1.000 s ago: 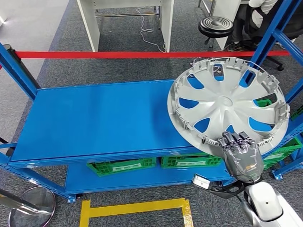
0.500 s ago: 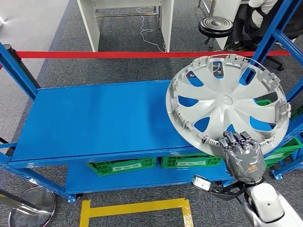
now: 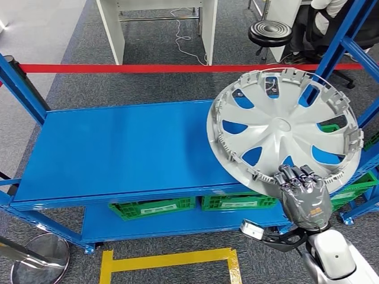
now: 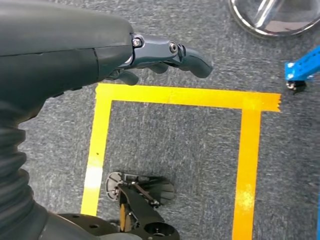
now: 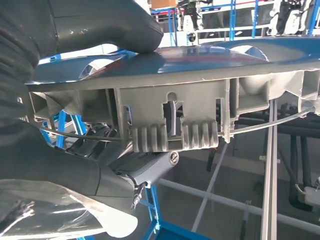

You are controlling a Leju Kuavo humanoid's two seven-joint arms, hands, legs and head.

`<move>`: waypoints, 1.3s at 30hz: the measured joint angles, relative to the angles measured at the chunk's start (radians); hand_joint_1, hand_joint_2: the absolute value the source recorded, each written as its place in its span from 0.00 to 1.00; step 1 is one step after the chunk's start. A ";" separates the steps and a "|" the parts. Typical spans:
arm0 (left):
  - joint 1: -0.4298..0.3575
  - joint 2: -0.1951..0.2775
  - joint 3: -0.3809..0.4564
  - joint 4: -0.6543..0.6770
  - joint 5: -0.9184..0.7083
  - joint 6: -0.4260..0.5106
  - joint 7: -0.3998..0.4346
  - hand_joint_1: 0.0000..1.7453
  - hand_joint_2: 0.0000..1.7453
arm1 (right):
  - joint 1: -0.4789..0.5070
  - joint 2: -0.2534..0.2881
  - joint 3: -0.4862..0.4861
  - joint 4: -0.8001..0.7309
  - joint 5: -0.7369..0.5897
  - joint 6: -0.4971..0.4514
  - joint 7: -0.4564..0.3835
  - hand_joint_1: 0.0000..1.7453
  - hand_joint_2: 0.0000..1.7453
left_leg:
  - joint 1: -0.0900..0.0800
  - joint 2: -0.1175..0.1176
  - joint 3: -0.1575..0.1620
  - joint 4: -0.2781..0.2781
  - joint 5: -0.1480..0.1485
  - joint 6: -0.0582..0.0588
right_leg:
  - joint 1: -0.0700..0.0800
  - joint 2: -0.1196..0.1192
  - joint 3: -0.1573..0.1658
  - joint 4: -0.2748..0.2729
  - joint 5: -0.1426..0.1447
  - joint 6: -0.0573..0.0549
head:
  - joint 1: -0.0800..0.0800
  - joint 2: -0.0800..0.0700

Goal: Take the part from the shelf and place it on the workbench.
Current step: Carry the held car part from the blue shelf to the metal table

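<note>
Round silver plastic wheel cover (image 3: 283,128) with curved spokes and clipped rim, tilted above the blue metal shelf (image 3: 121,148) at its right end, right hand (image 3: 305,198) grasping its near edge, right wrist view showing thumb above, fingers beneath the rim, left hand (image 4: 113,50) hanging loose and released over yellow floor tape (image 4: 247,150)

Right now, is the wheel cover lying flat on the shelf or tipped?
Tipped: the wheel cover slants, the right hand gripping its near rim.

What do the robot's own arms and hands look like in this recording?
The right hand has a dark grey, glossy back with darker fingers and a small orange marking; behind it sit a white rounded forearm shell and a black cable. The left hand has dark blue-grey fingers with silver screws, a smooth dark cover and a ribbed grey wrist cover.
</note>
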 joint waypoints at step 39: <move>0.027 -0.041 -0.002 -0.102 -0.036 -0.117 0.037 0.00 1.00 | 0.131 0.028 0.057 -0.119 -0.259 -0.026 -0.095 1.00 1.00 | 0.010 -0.002 -0.121 0.253 -0.143 -0.025 | -0.014 0.000 -0.034 0.016 0.015 -0.013 | 0.004 0.000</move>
